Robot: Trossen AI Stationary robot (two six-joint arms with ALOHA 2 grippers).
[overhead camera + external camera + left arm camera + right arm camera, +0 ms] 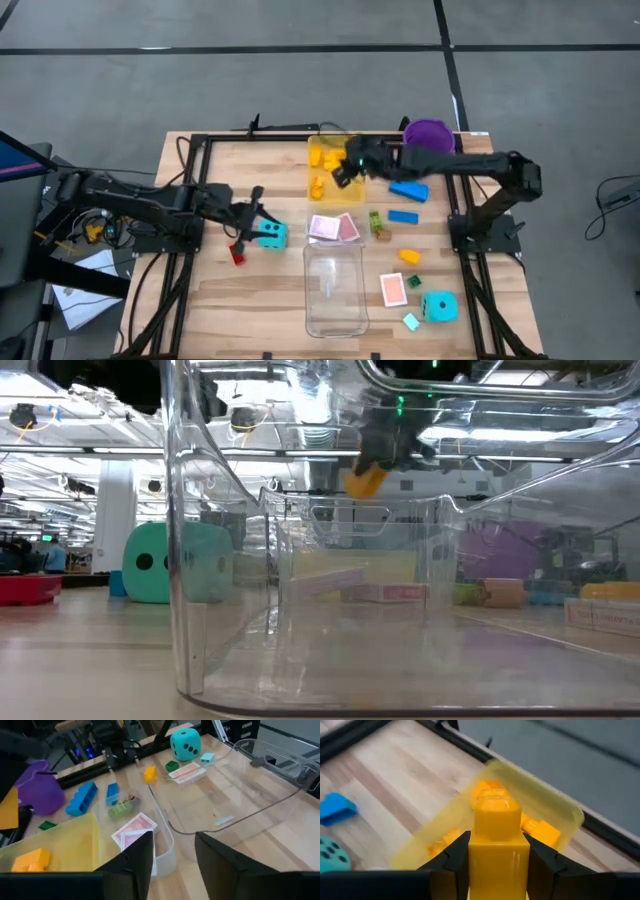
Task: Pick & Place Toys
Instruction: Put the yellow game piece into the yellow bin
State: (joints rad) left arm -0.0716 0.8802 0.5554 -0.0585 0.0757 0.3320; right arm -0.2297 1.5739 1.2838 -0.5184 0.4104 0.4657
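1. Holding a yellow brick (496,840) pinched between its two fingers, the right gripper (345,172) hangs above the yellow-tinted tray (312,186); in the low view the brick shows raised clear of the table.
2. Inside that tray several more yellow and orange bricks (326,158) already lie, so my judgement is that the held piece is about to be dropped among them.
3. The held brick looks like hard, glossy moulded plastic: light, stiff, not fragile, but likely slick. The fingers clamp its flat sides below the stud, which seems the safest hold, since the faces there are parallel.
4. Away from the tray toward the left arm, the left gripper (247,222) hangs high over the wood, near a cyan dice (271,235) and a red brick (237,254). Its fingers stand somewhat apart with nothing between them in its wrist view.
5. On the other side of the tray from the left arm lie blue bricks (408,190) and a purple bucket (429,134).
6. In front of the tray are pink-backed cards (334,227), and beyond them a clear tray (335,290) lies apparently empty.
7. The cards are in low, flat packs, so I expect them to be the hardest pick; an edge is the only purchase.
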